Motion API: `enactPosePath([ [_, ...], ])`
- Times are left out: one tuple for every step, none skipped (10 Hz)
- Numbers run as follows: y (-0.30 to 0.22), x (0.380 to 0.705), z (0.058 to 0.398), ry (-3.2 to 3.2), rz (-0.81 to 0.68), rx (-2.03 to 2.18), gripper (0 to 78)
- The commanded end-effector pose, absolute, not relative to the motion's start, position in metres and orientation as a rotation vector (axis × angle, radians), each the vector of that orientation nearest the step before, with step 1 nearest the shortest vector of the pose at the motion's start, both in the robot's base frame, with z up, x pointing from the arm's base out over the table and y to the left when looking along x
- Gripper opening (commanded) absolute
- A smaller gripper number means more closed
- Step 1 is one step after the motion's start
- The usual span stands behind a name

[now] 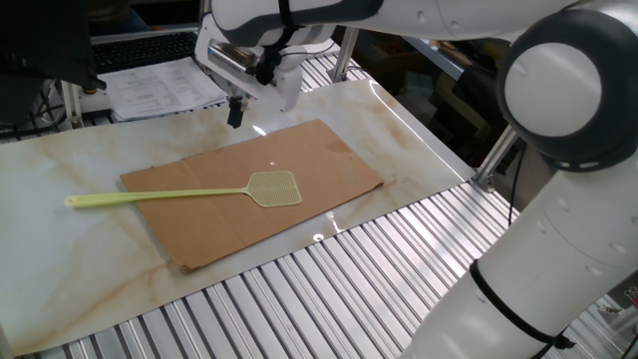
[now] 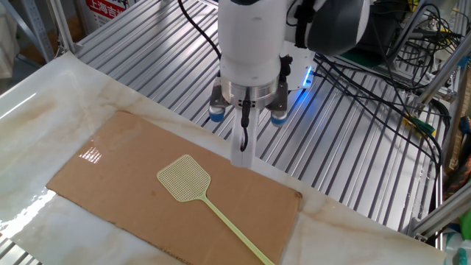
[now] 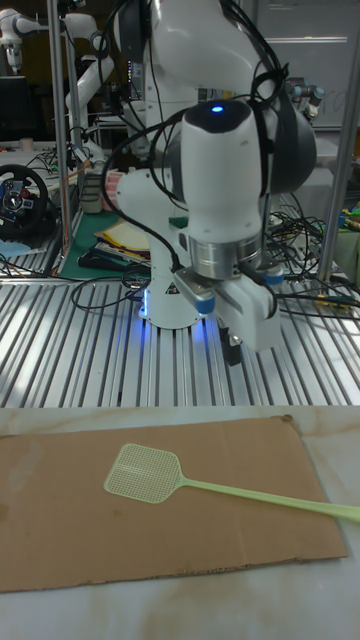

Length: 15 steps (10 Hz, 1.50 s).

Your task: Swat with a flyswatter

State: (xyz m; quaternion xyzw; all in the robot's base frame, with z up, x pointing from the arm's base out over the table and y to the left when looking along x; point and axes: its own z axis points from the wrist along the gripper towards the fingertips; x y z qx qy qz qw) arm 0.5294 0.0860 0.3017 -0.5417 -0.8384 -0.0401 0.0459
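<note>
A: What is seen nearest on the bench [image 1: 60, 249]?

B: The flyswatter [image 1: 189, 192] is laid flat on the cardboard sheet [image 1: 299, 170], mesh head toward 3 o'clock, handle run off the sheet's edge toward 9 o'clock.

A: And farther back?

B: The pincer [image 1: 235, 112] is held in the air above the sheet's far edge, at about 12 o'clock from the mesh head, nothing gripped. Its fingers are pressed together.

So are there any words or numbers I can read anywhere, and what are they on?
None can be read.
Red-and-white sign: red lettering, cut off and too blurred.
Papers behind the table: printed lines, too small.
Flyswatter, cardboard sheet and tool: no writing visible.
</note>
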Motion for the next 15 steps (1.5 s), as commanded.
enactPosePath([
  [0.086, 0.53, 0.303, -2.512, -0.187, -1.796, 0.0],
  [0.086, 0.53, 0.303, -2.508, -0.192, -1.794, 0.0],
  [0.086, 0.53, 0.303, -2.48, -0.223, -1.792, 0.0],
  [0.086, 0.53, 0.303, -2.466, -0.213, -1.796, 0.0],
  [0.086, 0.53, 0.303, -2.464, -0.227, -1.786, 0.0],
  [0.086, 0.53, 0.303, -2.453, -0.223, -1.807, 0.0],
  [0.086, 0.53, 0.303, -2.445, -0.225, -1.813, 0.0],
  [0.087, 0.529, 0.302, -2.44, -0.223, -1.818, 0.0],
  [0.089, 0.529, 0.302, -2.427, -0.224, -1.827, 0.0],
  [0.089, 0.529, 0.301, -2.424, -0.227, -1.825, 0.0],
  [0.091, 0.53, 0.301, -2.414, -0.233, -1.819, 0.0],
  [0.093, 0.53, 0.299, -2.41, -0.232, -1.821, 0.0],
  [0.094, 0.53, 0.299, -2.409, -0.231, -1.822, 0.0],
  [0.099, 0.53, 0.295, -2.4, -0.227, -1.835, 0.0],
  [0.101, 0.53, 0.295, -2.394, -0.226, -1.843, 0.0],
])
